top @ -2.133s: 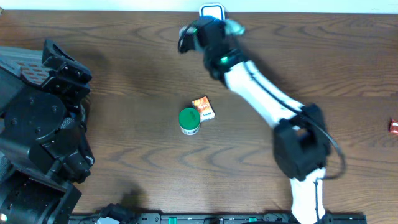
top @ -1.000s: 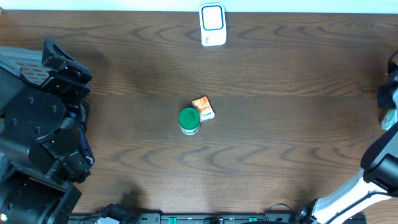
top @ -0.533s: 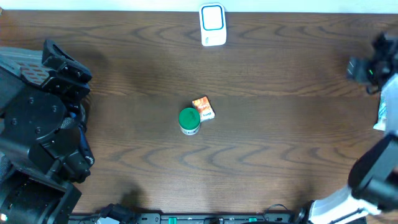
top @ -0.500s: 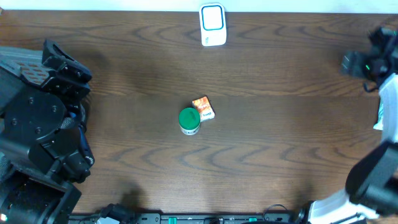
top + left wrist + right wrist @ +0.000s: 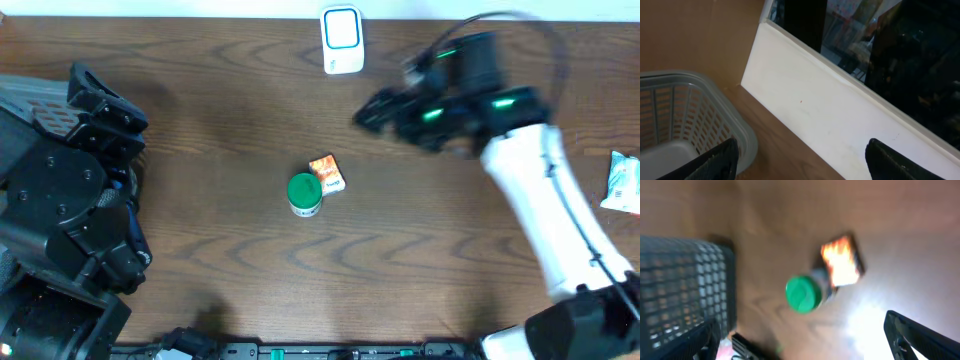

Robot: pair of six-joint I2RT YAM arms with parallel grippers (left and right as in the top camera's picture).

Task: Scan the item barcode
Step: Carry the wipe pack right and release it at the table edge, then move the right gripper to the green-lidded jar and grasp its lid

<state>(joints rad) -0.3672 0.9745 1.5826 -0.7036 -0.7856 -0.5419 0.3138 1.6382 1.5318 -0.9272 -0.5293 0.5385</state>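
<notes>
Nearest, our left arm [image 5: 60, 200] sat bunched at the left edge of the table [image 5: 230, 290]. Its wrist view showed the left claw [image 5: 802, 145] spread wide, one dark finger at each lower corner and nothing between them. Beyond them lay the rim of a pale basket [image 5: 715, 115] and a white board [image 5: 805, 110] along the table's edge.

Our right arm [image 5: 545, 190] ran from the near right corner slantwise across the table, its outline blurred. The right claw [image 5: 365, 112] hung over bare wood past mid-table, right of centre, pointing left. In its own blurred view the fingers [image 5: 920, 335] stood wide apart at the two lower corners of the frame, gripping nothing.

At mid-table stood the jar [image 5: 305, 194], green lid up, clear of both claws. The orange packet [image 5: 327, 173] lay just beside it on its far right side; we could not tell whether the two touched. The right wrist view caught both of them ahead of the spread fingers and apart from them.

A white pouch [image 5: 622, 182] lay at the right edge of the table, well apart from the jar and the packet.

Farthest, the scanner [image 5: 341, 40] sat at the far edge, left of the right claw and not touching it.
</notes>
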